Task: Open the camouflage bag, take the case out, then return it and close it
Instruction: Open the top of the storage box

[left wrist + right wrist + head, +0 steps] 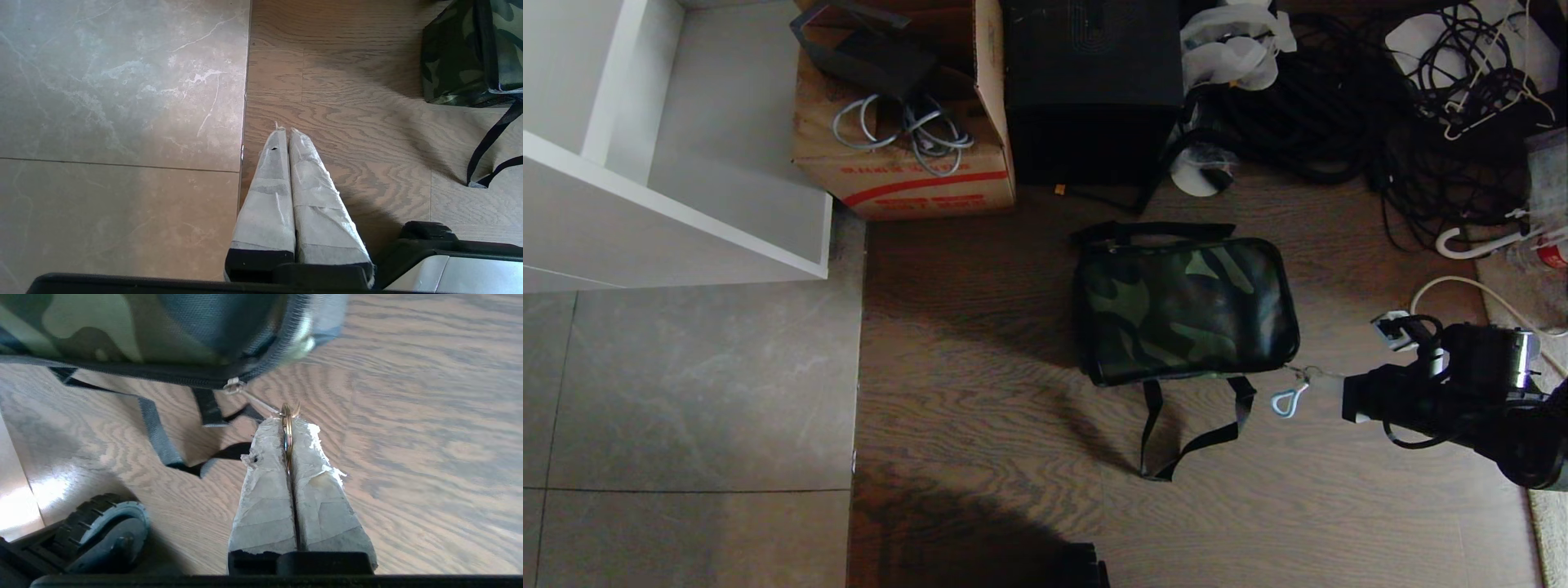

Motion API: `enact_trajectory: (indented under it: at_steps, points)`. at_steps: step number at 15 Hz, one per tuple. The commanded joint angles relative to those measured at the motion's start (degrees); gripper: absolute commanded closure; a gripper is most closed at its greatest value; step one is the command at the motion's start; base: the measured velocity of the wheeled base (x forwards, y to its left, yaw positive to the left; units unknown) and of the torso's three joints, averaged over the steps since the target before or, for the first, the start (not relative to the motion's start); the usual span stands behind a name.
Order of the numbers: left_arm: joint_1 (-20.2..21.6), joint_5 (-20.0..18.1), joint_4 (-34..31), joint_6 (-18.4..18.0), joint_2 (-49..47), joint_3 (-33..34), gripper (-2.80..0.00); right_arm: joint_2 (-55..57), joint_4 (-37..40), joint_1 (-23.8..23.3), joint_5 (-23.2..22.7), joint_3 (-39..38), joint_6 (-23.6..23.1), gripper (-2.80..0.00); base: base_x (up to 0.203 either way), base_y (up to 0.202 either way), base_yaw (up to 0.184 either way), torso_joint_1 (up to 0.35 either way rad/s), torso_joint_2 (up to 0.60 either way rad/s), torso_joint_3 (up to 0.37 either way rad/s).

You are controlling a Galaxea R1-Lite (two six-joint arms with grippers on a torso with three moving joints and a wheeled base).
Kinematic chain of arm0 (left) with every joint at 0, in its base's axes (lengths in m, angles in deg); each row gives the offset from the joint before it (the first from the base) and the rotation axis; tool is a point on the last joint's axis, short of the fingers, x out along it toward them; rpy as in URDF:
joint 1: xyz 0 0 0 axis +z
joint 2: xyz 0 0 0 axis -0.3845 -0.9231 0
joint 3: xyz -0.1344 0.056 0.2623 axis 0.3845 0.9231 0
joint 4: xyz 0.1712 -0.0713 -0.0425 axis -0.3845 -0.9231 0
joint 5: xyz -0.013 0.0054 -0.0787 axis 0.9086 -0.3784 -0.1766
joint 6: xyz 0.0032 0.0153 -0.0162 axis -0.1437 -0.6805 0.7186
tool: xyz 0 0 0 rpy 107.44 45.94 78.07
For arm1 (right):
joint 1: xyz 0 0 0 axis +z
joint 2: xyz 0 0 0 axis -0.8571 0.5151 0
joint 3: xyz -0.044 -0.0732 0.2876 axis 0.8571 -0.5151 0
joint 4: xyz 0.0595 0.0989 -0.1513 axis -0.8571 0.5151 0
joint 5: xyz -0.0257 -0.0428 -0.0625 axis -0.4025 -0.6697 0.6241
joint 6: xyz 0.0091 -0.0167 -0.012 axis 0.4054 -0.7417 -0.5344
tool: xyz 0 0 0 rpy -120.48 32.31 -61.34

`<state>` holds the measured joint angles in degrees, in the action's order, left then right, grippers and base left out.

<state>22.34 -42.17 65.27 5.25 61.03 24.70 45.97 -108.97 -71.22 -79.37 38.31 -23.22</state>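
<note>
A: Where's the camouflage bag (1186, 309)?
B: On the wood floor (980, 408), zipped, lid down. Black webbing strap (1188, 433) trails off its near side.
A: Case?
B: Can't see it.
A: Right gripper (289, 425)?
B: Just off the bag's near right corner — fingers pressed together, pinching the key ring (287, 416) on the zipper pull. Pale clip (1289, 400) hangs from the same pull, beside the fingertips.
A: Left gripper (285, 131)?
B: Idle, fingers together, nothing in them, over the tile–wood seam, well left of the bag.
A: Around it?
B: Cardboard box (907, 175) with red stripe and a plain black box (1092, 90) behind the bag, cable tangle (1347, 106) at back right, white shelf (678, 204) at left.
</note>
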Motion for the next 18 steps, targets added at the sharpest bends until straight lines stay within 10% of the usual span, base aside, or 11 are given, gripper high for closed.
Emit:
enact_trajectory:
  at_steps: [1,15,18]
  points:
    - [0.0,0.0,0.0,0.0,0.0,0.4,0.00,-0.6,2.9,-0.5,-0.3,1.7,-0.2,0.00,0.000,0.000,0.000,0.000,0.00,0.000]
    - [0.0,0.0,0.0,0.0,0.0,0.4,0.00,-2.0,18.9,-1.6,-0.3,11.6,-2.1,0.00,0.000,0.000,0.000,0.000,0.00,0.000]
    - [0.0,0.0,0.0,0.0,0.0,0.4,0.00,-1.8,19.3,-1.6,-0.3,15.5,3.4,0.00,0.000,0.000,0.000,0.000,0.00,0.000]
